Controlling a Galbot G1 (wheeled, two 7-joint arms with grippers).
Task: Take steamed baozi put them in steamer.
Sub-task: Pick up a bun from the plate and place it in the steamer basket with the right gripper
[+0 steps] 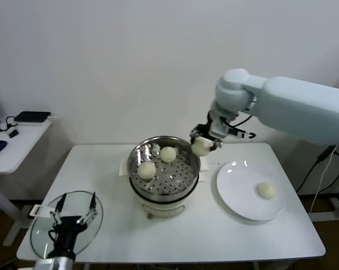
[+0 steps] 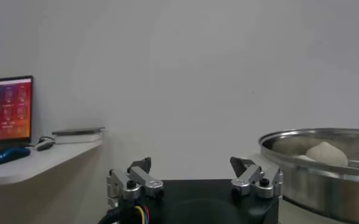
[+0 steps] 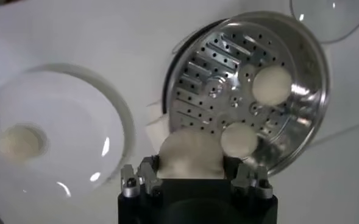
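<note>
The steamer [image 1: 137,158] is a shiny steel pot with a perforated tray, standing mid-table on a cream base. Two baozi [image 1: 146,169] [image 1: 168,154] lie on its tray. My right gripper [image 1: 202,145] is shut on a third baozi [image 1: 201,147] and hangs just above the pot's right rim. In the right wrist view that bun [image 3: 188,153] fills the space between the jaws, with the steamer [image 3: 313,55] beyond. Another baozi [image 1: 266,190] rests on the white plate [image 1: 237,202]. My left gripper [image 1: 75,213] is open, parked at the front left.
A round glass lid [image 1: 43,236] lies flat at the table's front left corner, under the left gripper. A side desk [image 1: 6,160] with a mouse and a dark device stands to the left. The wall is close behind the table.
</note>
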